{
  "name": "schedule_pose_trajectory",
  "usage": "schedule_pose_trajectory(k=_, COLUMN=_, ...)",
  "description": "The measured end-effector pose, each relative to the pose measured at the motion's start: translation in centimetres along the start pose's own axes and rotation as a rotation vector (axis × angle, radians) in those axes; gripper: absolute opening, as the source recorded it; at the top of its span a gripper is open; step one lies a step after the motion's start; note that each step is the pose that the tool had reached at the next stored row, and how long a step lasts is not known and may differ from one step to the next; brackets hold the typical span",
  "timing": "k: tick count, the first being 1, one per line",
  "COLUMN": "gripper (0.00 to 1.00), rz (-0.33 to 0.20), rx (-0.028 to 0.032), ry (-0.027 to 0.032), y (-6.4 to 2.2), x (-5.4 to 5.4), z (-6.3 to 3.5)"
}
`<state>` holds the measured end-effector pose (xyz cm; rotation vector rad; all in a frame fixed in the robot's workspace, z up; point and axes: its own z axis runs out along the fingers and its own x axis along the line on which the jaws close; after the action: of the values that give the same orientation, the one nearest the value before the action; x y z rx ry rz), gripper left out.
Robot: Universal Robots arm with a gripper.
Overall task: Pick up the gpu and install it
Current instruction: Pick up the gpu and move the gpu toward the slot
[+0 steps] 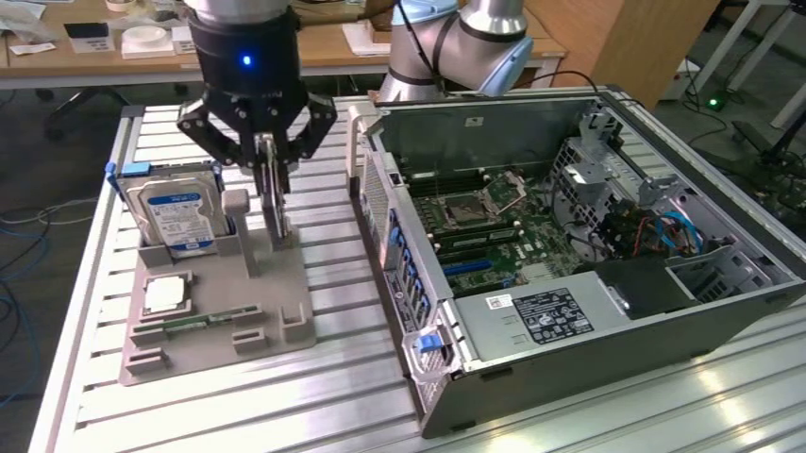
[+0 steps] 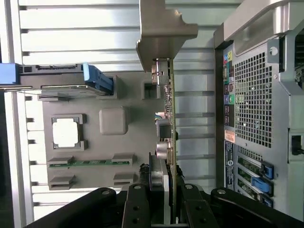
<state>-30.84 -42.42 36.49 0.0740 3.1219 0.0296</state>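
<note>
While the gripper point(image 1: 268, 165) was clamped on the gpu's point(image 1: 277, 222) top edge, we had the card upright at the grey holder point(image 1: 252, 283), beside the hard drive point(image 1: 176, 212) and well apart from the open case point(image 1: 629, 368): grasp done, install not.

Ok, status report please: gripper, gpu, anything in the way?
Gripper shut on gpu. Card upright on edge at gray holder. Hard drive close beside; open case apart.

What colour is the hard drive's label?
Blue and white. The hard drive label shows best in the exterior view.
</note>
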Motion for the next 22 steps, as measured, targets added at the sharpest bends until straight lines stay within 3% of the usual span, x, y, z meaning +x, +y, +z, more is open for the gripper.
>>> schedule_pose_trajectory(k=10, gripper=0.28, rz=0.000, rx=-0.0003, ry=0.0000, y=0.09, x=-0.1, z=-4.47)
schedule_pose_trajectory(k=16, gripper=0.28, rz=0.000, rx=-0.0002, ry=0.0002, y=0.09, x=-0.1, z=-4.66)
schedule_pose_trajectory(k=22, gripper=0.28, rz=0.000, rx=-0.0003, ry=0.0001, y=0.14, x=-1.0, z=-4.63)
